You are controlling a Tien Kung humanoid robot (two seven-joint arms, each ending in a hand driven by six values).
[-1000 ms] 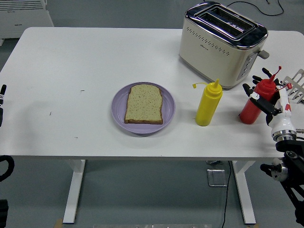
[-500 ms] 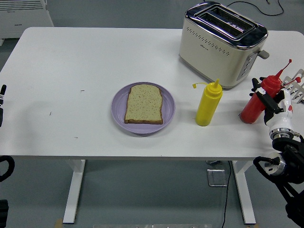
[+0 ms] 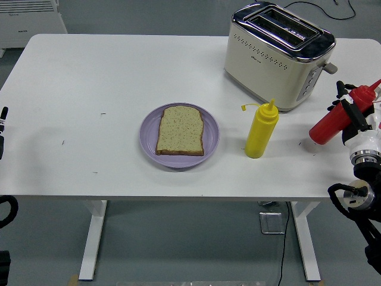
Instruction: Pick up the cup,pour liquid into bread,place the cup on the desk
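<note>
One red bottle [image 3: 336, 122] clamped in right hand [image 3: 356, 116], tilted off the worktop [image 3: 89, 77], prob. for carrying to the bread [image 3: 180, 130]; left hand unseen.

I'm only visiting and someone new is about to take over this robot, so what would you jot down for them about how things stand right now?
Right hand: shut on the red squeeze bottle, lifted off the table and tilted, at the table's right edge.
Left hand: resting at the left edge; its state is unclear.
Bread slice lies on the purple plate, mid-table. Yellow bottle stands upright beside it, in front of the toaster.
Done: bottle picked up.
Left: carry it over the bread, pour, set it back down.
</note>
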